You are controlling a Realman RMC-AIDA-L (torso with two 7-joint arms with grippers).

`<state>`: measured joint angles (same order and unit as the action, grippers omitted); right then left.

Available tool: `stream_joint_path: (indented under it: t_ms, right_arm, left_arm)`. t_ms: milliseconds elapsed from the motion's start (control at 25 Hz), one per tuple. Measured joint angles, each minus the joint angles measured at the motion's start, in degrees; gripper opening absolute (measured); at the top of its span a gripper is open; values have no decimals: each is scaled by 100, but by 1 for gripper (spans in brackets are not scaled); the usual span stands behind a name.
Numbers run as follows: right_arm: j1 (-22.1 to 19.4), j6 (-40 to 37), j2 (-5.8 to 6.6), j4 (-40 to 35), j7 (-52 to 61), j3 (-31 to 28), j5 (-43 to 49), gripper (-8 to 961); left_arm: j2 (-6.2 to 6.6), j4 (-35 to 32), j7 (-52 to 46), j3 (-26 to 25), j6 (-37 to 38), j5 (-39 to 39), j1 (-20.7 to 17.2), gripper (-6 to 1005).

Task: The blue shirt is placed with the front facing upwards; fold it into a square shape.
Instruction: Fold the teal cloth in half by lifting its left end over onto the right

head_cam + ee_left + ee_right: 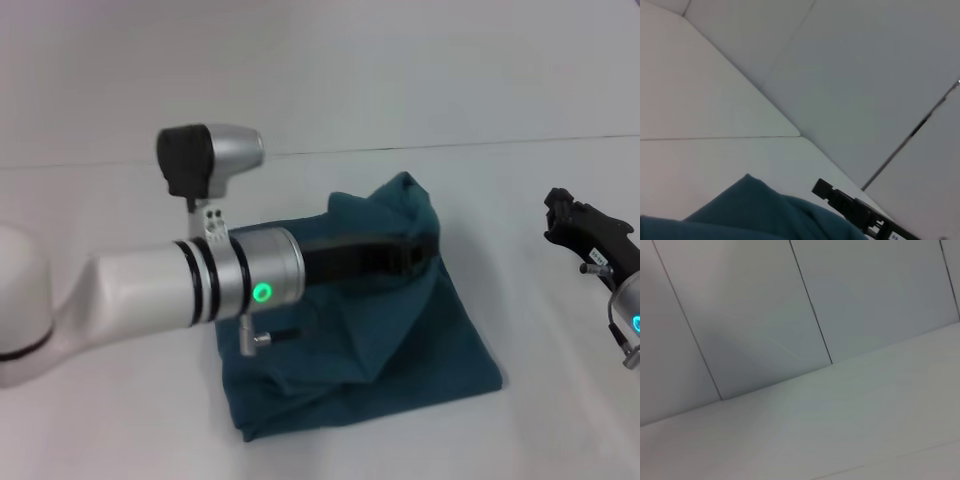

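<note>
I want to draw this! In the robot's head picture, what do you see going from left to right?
The left arm's white and silver body → the blue shirt, bunched on the white table, with the left claw at its raised fold → the right claw, off by itself.

Setting: bare robot test cell or lab. Plain white table (520,420) serves as the work surface; pale panelled wall (765,300) with thin dark seams behind it. No household or shop furnishings in any view; exact facility type undetermined.
</note>
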<state>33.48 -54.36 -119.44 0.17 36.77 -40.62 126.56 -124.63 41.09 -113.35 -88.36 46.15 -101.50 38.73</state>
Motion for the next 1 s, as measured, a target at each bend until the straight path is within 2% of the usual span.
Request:
stream_joint_path:
  t_ms: [120,200,400,640,800,920,1000]
  right_arm:
    - [26,13,0,1,5,16,4,42]
    - [36,16,0,1,7,19,7,42]
    - [45,28,0,1,19,27,26,42]
    - [10,-19,0,-2,22,47,39,41]
    - [-36,-303,15,-136,43,186,80,41]
    - [-50,-480,21,-251,203,444,169,41]
    - [-52,-873,38,-361,264,893,436,41]
  left_arm:
    - [0,-310,619,405,-127,-852,125,189]
    - [0,-324,838,553,-144,-1090,145,190]
    - [0,-46,1056,579,-103,-1143,-25,193]
    - [23,163,1604,504,-105,-1151,-364,457]
    - [5,444,2774,402,-278,-1155,-905,655]
    - [4,555,3373,321,-278,-1167,-1248,721]
    - [4,622,3604,200,-123,-1285,-1453,766]
